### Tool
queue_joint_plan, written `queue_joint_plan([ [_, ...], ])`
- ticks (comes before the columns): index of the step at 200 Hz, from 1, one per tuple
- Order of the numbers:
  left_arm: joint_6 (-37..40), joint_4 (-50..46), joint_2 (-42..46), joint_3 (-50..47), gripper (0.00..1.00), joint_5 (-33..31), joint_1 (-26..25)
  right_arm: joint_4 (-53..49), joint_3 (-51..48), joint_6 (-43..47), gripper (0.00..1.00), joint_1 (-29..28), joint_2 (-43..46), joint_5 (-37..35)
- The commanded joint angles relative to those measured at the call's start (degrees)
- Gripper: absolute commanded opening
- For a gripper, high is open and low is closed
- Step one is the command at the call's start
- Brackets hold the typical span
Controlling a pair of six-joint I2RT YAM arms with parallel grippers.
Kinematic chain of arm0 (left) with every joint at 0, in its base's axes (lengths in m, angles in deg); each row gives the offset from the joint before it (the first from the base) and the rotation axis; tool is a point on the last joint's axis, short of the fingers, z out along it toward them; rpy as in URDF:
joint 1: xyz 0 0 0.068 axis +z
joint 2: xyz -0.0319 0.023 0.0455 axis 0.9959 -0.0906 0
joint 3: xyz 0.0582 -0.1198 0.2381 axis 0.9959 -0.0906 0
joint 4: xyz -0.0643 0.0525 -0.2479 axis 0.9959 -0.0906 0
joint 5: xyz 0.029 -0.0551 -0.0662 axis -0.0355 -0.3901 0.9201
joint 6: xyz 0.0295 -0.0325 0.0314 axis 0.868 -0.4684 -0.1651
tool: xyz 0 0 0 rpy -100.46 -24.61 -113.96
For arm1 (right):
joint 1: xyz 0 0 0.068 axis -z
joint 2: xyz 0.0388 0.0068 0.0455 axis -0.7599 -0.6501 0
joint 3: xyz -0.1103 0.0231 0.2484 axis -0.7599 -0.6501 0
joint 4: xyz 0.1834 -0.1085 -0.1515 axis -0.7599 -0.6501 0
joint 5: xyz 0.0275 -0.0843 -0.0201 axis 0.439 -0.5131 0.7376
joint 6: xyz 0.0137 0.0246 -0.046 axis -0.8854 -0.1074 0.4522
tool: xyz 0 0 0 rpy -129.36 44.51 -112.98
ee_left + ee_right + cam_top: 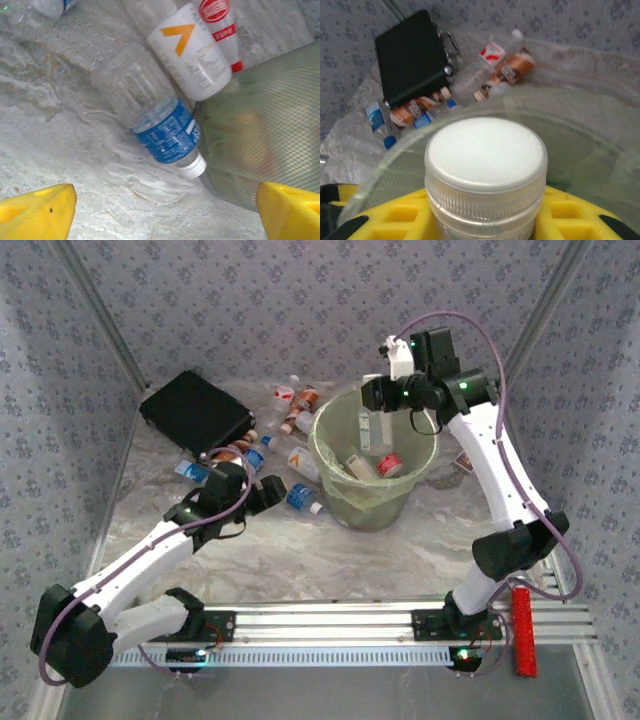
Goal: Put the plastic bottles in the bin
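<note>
Marbled tabletop [300, 555] lies nearest; our left gripper [165, 212] hangs spread apart above a blue-labelled bottle [167, 132] touching the bin [375, 512]. Farther, our right gripper [374, 396] clamps a white-capped bottle [486, 155] over the bin; more bottles [512, 70] lie beyond.

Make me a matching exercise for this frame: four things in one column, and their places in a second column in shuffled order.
Things:
1. black case
2. blue-label bottle
3. white-capped bottle
4. bin

Places:
A. held up over the bin's mouth
B. far left of the table
C. standing at the table's middle
D. lying on the table beside the bin

Pairs: 1-B, 2-D, 3-A, 4-C
</note>
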Motion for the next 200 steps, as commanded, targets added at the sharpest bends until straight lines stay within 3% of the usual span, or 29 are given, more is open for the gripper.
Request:
queue_joint_plan([
  [1,-2.0,-1.1,-0.7,-0.6,0.92,-1.7,0.2,0.7,-4.1,0.8,0.29,-0.2,-0.2,1.8],
  [122,-8.6,12.5,-8.3,-3.8,0.95,2.7,0.2,10.0,-25.6,-3.2,0.32,-0.2,0.7,6.7],
  [200,-13.4,19.4,-15.0,-3.3,1.00,3.2,-0.7,9.8,-26.8,-3.4,0.60,0.0,2.2,5.8],
])
